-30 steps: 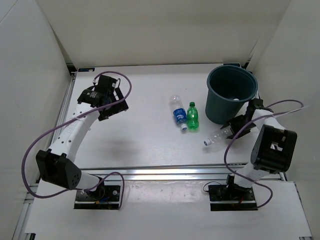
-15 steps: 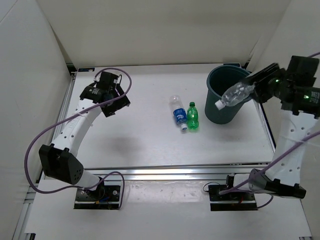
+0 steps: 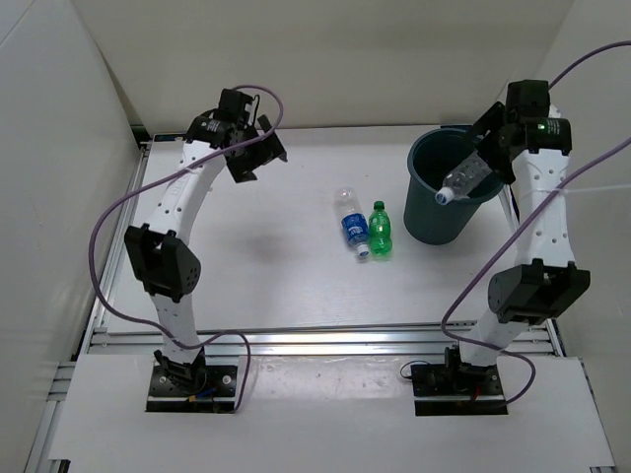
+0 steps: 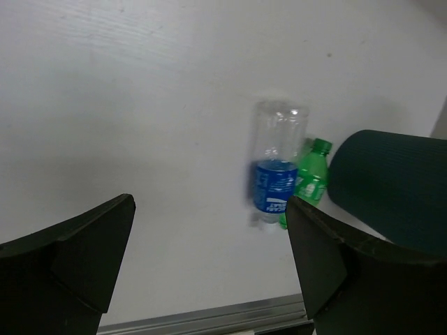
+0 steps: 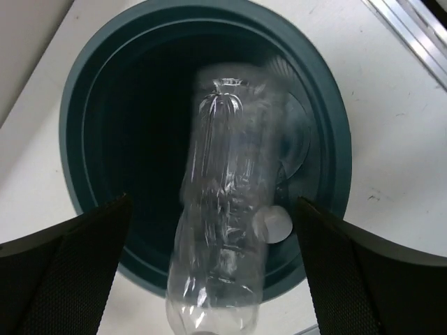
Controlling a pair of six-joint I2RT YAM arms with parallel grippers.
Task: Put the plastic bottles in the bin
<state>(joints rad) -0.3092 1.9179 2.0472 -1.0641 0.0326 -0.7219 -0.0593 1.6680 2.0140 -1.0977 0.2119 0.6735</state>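
A clear unlabelled plastic bottle (image 5: 223,237) hangs blurred over the mouth of the dark teal bin (image 5: 84,91), between the wide-apart fingers of my right gripper (image 5: 216,272), touching neither. From above, this bottle (image 3: 463,179) slants cap-down over the bin (image 3: 434,222) under the right gripper (image 3: 493,153). A clear bottle with a blue label (image 3: 351,225) and a green bottle (image 3: 381,230) lie side by side on the table left of the bin. My left gripper (image 3: 258,153) is open and empty, high above the table's back left, looking down at the labelled bottle (image 4: 276,174), the green bottle (image 4: 311,178) and the bin (image 4: 394,181).
A small white round thing (image 5: 276,223) lies at the bottom of the bin. White walls close the table on the left, back and right. A metal rail (image 3: 315,340) runs along the near edge.
My right arm carried the clear bottle up from the table to above the bin and opened its jaws. The left arm rose and swung toward the back middle.
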